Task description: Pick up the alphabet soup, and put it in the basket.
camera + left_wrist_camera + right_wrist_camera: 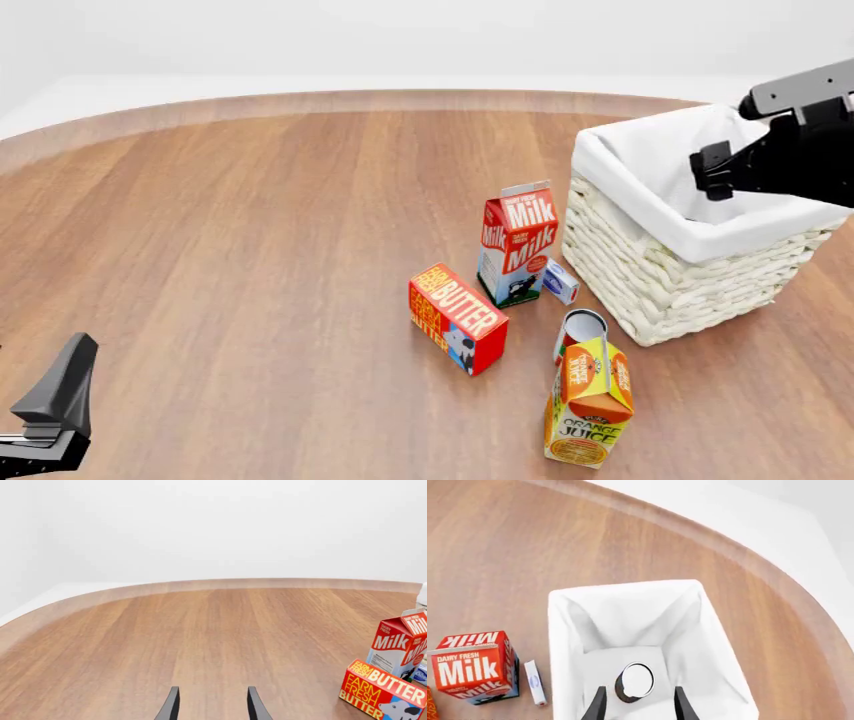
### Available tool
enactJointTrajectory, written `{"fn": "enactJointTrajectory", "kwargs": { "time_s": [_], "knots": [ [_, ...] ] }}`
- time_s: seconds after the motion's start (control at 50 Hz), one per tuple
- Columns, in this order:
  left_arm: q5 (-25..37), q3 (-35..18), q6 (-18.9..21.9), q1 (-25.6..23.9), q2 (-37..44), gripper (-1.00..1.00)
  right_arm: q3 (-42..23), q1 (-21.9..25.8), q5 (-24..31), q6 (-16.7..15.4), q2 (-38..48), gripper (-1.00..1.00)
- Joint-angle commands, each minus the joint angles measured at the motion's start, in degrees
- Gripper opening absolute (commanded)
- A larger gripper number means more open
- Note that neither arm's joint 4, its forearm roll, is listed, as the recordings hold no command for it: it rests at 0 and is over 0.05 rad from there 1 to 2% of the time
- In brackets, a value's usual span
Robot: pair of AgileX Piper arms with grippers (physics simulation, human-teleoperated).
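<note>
"Milk" on the red carton [517,246], "FARM FRESH BUTTER" on the red box [458,317], "ORANGE JUICE" on the orange carton [589,402].

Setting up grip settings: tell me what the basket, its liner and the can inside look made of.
Basket: cream woven fibre, wicker or rope; chunky braided rows, matte. Liner: white cloth, apparently; soft folds draped over the rim. Alphabet soup: likely tin; only its pale, smooth round top and dark side show between the right gripper fingers.

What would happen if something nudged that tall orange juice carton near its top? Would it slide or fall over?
The orange juice carton stands upright, tall on a narrow base, so a high push would probably tip it. Its flat sides suggest it would then lie still rather than roll. A small can stands close behind and might get knocked.
</note>
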Motion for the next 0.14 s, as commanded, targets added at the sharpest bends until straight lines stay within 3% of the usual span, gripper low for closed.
{"fn": "enactJointTrajectory", "kwargs": {
  "time_s": [0.02,0.14],
  "knots": [
    [0.0,0.0,0.0,0.0,0.0,1.0,4.8,1.5,-2.0,2.3,-5.3,1.0],
    [0.0,0.0,0.0,0.0,0.0,1.0,7.6,1.5,-2.8,3.1,-8.6,1.0]
  ]
}}
